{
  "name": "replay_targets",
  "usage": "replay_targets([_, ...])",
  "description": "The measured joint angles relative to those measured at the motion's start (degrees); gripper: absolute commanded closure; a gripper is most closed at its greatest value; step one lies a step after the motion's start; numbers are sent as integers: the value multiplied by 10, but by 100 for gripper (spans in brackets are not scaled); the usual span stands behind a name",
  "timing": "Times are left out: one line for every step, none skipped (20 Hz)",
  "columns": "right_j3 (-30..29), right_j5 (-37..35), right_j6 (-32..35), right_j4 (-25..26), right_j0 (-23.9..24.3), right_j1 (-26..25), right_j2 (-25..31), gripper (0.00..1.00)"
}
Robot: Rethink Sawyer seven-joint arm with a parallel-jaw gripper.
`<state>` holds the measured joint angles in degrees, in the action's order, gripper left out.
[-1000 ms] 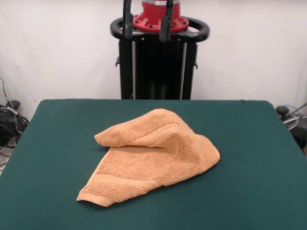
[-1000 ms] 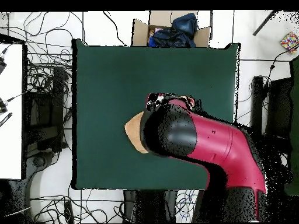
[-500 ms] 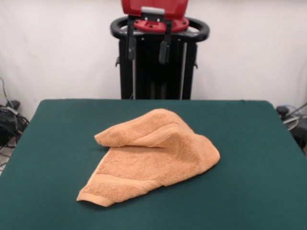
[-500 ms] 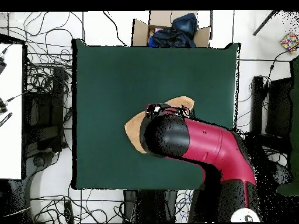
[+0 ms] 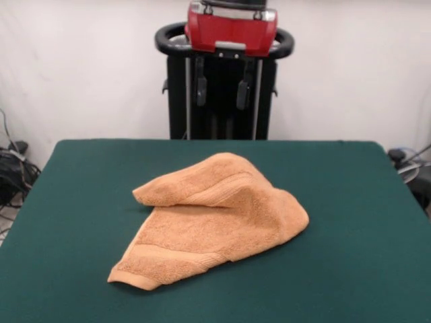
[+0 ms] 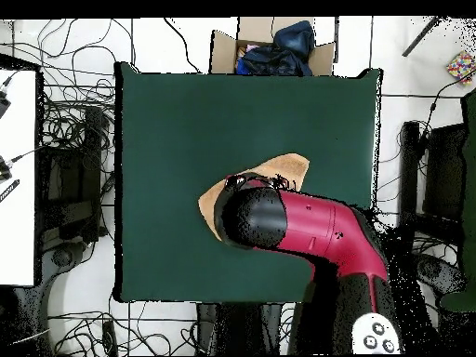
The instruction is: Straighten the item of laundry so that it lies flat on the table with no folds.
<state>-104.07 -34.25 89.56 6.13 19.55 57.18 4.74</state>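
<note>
Green felt table [image 5: 350, 222] carries the towel [image 5: 215, 219] near its middle, crumpled, one corner folded over. Overhead, the arm [image 6: 316, 228] hides most of it. Gripper [image 5: 221, 91] hangs high above the towel, fingers spread, empty.

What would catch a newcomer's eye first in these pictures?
The orange towel lying crumpled in the middle of the green table, with one side folded over itself so that it is not flat. Above it, at the top of the front view, hangs the red arm with its open gripper, clear of the cloth. From overhead, the arm covers most of the towel.
</note>
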Motion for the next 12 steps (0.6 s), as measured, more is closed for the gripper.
replay_targets([0,0,0,1,0,-2,1,0])
replay_targets([0,0,0,1,1,-5,1,0])
replay_targets([1,0,0,2,1,-8,2,0])
replay_targets([3,0,0,4,4,-17,4,0])
replay_targets([4,0,0,4,5,-19,5,0])
replay_targets([6,0,0,4,7,-22,6,0])
replay_targets([12,0,0,8,14,-32,11,0])
replay_targets([15,0,0,10,17,-37,13,0])
replay_targets([19,0,0,13,22,-43,17,0])
replay_targets([23,0,0,17,27,-49,21,0])
replay_targets([26,0,0,20,30,-53,23,0])
replay_targets([29,0,0,22,32,-56,25,0])
